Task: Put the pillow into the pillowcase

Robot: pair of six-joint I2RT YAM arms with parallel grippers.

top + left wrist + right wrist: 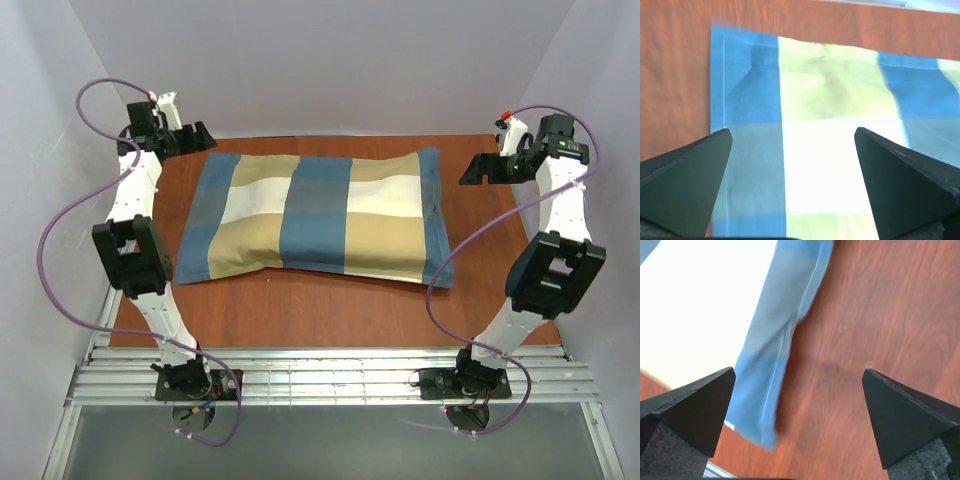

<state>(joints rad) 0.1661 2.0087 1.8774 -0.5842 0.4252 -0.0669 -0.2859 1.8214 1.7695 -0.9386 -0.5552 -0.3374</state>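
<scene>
**Pillowcase [315, 215] mid-worktop [330, 310], nothing gripped**

Top view: it lies plump, and both arms sit off its far corners, clear of the cloth. Left wrist only: left pincer [793, 130] released, spread wide over the far-left corner, hem seam visible. Right wrist only: right pincer [799, 370] released, empty, over the blue right edge and bare wood.

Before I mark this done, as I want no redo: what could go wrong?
The pillowcase looks plump, but no pillow shows, so full insertion cannot be confirmed. Its blue hem lies flat at the right end; the filling might slip out if lifted. The open left fingers hang over the cloth and could snag it.
</scene>
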